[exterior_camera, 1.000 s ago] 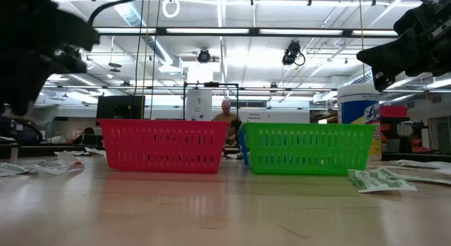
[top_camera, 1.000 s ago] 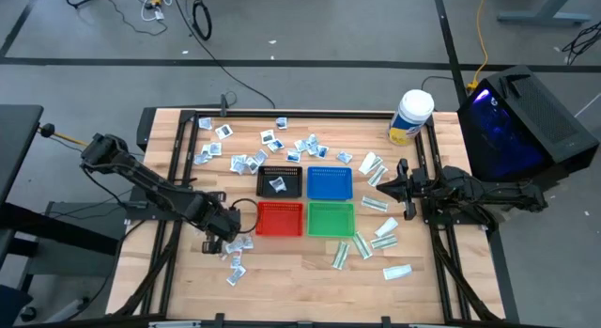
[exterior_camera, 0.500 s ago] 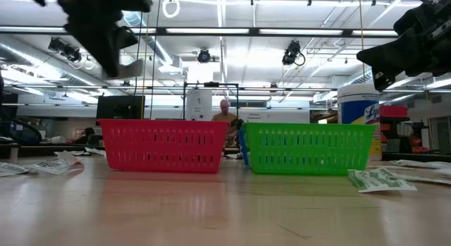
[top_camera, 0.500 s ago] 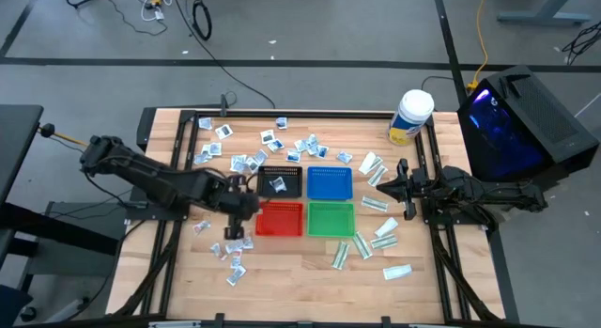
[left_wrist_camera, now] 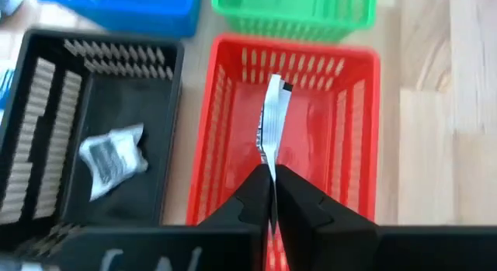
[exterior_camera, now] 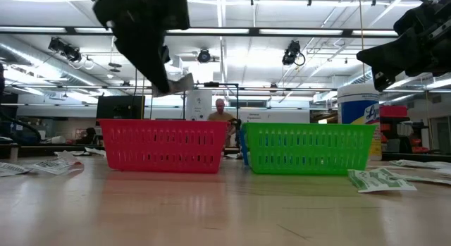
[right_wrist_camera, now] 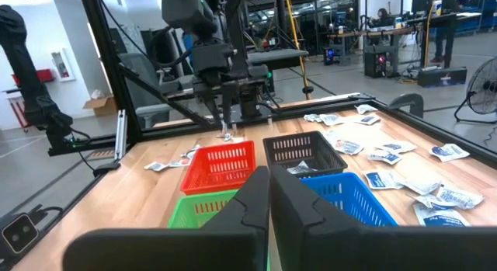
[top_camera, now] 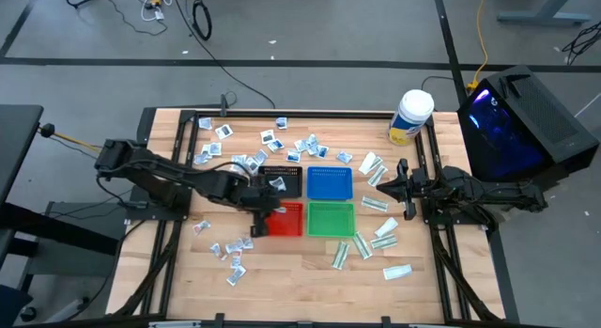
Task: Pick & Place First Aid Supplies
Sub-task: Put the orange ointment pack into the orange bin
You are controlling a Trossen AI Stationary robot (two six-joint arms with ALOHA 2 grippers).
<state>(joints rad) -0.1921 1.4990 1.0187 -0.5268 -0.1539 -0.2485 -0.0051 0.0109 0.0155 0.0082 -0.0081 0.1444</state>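
Hanging above the red mesh plastic tray (left_wrist_camera: 295,131), the left gripper (left_wrist_camera: 272,195) has its two dark fingers pinched tight on the edge of a small flat white packet with dark print (left_wrist_camera: 273,119), which juts out edge-on beyond the fingertips, over the tray's open inside and clear of its floor. Just beside the jaws sits the black mesh tray (left_wrist_camera: 46,139), with one crumpled white packet (left_wrist_camera: 113,156) lying in it; farther ahead of the fingertips are the blue mesh tray (left_wrist_camera: 124,5) and the green mesh tray (left_wrist_camera: 295,8). In the low view the packet shows at the gripper's tip, above the red tray's rim. More small white packets (top_camera: 246,162) lie scattered on the wooden table (top_camera: 300,276). The right gripper (top_camera: 403,191) waits well apart at the table's right side, fingers pressed together on nothing, near the long white-and-green packets (top_camera: 375,204).
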